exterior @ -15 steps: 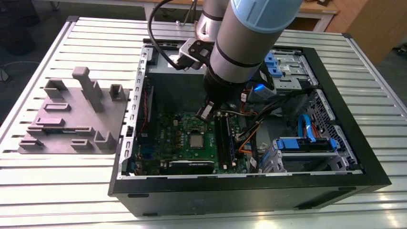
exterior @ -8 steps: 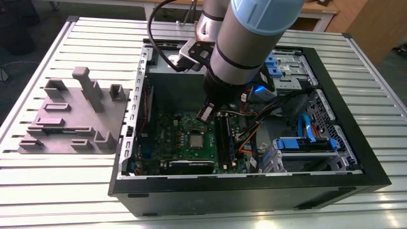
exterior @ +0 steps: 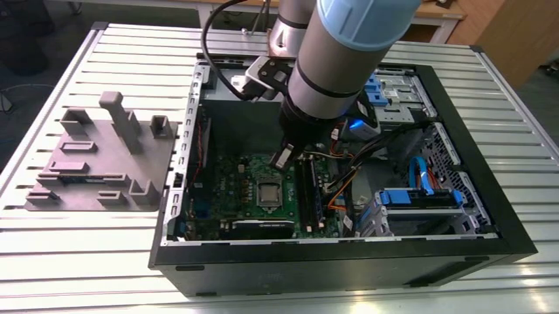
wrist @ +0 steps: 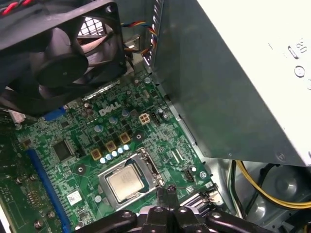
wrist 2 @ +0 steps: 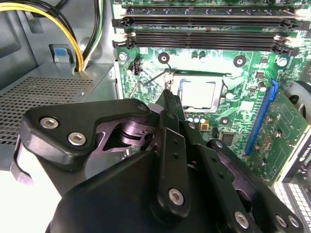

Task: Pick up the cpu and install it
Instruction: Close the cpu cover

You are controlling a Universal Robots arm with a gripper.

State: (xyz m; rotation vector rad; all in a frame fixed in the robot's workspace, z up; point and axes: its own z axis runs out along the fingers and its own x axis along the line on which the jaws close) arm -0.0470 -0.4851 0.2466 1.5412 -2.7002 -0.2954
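Note:
The cpu [exterior: 268,191] lies flat in its socket on the green motherboard [exterior: 229,196], its silver top bare; it also shows in both wrist views [wrist 2: 198,93] [wrist: 127,182]. My gripper [exterior: 284,157] hangs inside the open computer case, just above the board and beside the socket's edge. Its black fingers [wrist 2: 168,99] come together to a narrow tip [wrist: 165,192] right by the socket's corner and the thin metal lever [wrist 2: 146,81]. The gripper is shut and holds nothing that I can see. It does not touch the cpu.
The black case [exterior: 349,261] walls in the board. A fan [wrist: 53,58] and the grey power supply box [wrist: 243,73] stand close by, with memory slots [wrist 2: 204,29] and yellow cables [wrist 2: 73,43]. A grey fixture block [exterior: 96,163] sits on the slatted table.

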